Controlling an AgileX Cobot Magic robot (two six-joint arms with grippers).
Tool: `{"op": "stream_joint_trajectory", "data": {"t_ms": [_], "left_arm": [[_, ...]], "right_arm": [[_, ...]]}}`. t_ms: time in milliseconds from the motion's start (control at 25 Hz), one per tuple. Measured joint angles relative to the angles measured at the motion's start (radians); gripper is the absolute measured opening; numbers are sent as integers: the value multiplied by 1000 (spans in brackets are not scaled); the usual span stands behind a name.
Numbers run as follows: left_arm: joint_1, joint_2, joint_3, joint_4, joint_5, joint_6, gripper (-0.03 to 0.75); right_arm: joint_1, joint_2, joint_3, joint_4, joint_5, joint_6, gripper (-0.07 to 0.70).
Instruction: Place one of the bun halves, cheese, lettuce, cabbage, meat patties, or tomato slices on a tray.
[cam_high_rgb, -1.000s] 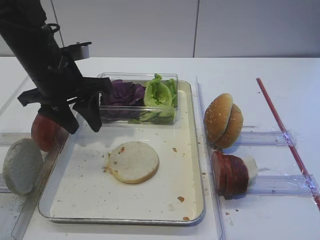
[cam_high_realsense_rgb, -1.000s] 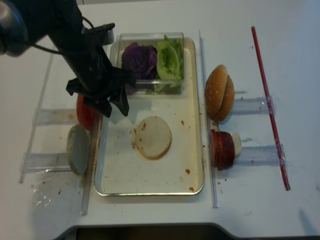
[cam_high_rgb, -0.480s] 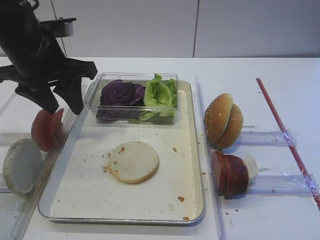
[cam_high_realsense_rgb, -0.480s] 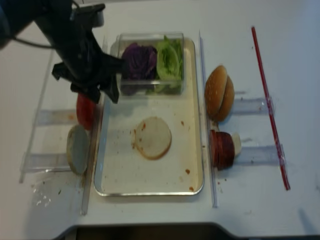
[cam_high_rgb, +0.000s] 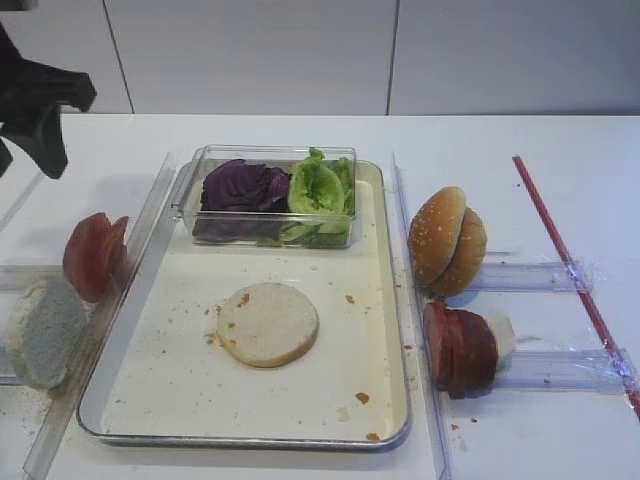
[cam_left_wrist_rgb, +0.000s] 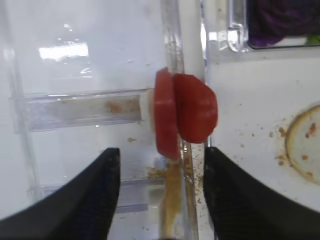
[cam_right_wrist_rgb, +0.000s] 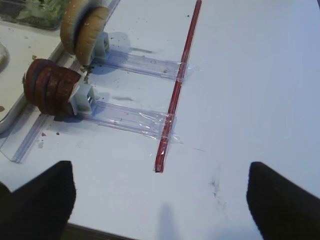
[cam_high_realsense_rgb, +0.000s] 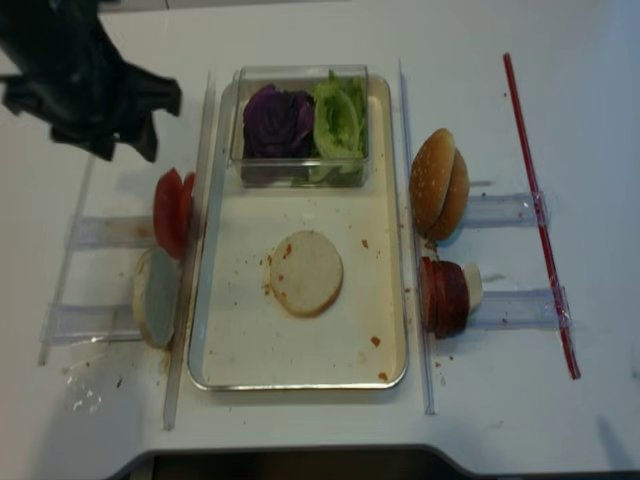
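One pale bun half (cam_high_rgb: 267, 323) (cam_high_realsense_rgb: 305, 273) lies flat in the middle of the tray (cam_high_rgb: 240, 440) (cam_high_realsense_rgb: 300, 385). Another bun half (cam_high_rgb: 42, 330) stands on edge left of the tray, with the tomato slices (cam_high_rgb: 92, 255) (cam_left_wrist_rgb: 185, 112) behind it. Lettuce (cam_high_rgb: 318, 187) and cabbage (cam_high_rgb: 243, 187) fill a clear box at the tray's far end. Meat patties (cam_high_rgb: 460, 348) (cam_right_wrist_rgb: 50, 92) stand to the right. No cheese shows. My left gripper (cam_high_rgb: 25, 150) (cam_high_realsense_rgb: 122, 150) (cam_left_wrist_rgb: 162, 200) hovers open and empty above the tomato slices. My right gripper (cam_right_wrist_rgb: 160, 210) is open over bare table.
A sesame bun (cam_high_rgb: 447, 240) (cam_right_wrist_rgb: 82, 25) stands on a clear holder right of the tray. A red strip (cam_high_rgb: 570, 270) (cam_right_wrist_rgb: 177, 90) runs along the table's right side. Clear plastic rails (cam_high_realsense_rgb: 195, 250) flank the tray on both sides.
My left gripper has pulled away from the tray's far left corner, leftward and up, staying open and empty. The bun half on the tray has not moved.
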Motion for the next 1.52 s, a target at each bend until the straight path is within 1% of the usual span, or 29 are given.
{"op": "stream_joint_trajectory", "data": {"t_ms": [160,280,440,560,760,1120,1520], "left_arm": [[69,-54,0,1,4,24,362],[106,-93,2,2,6,32,362],[118,-112,10,2,12,47,362],[118,-147,39,-2,12,51,362],[118,-265,172,-2,12,53,362],[118,-612,444,-2,18,63,362],[118,-962,644,0,27,69,362]], "right_arm": [[0,0,0,0,0,0,693],[0,0,0,0,0,0,693],[0,0,0,0,0,0,693],[0,0,0,0,0,0,693],[0,0,0,0,0,0,693],[0,0,0,0,0,0,693],[0,0,0,0,0,0,693]]}}
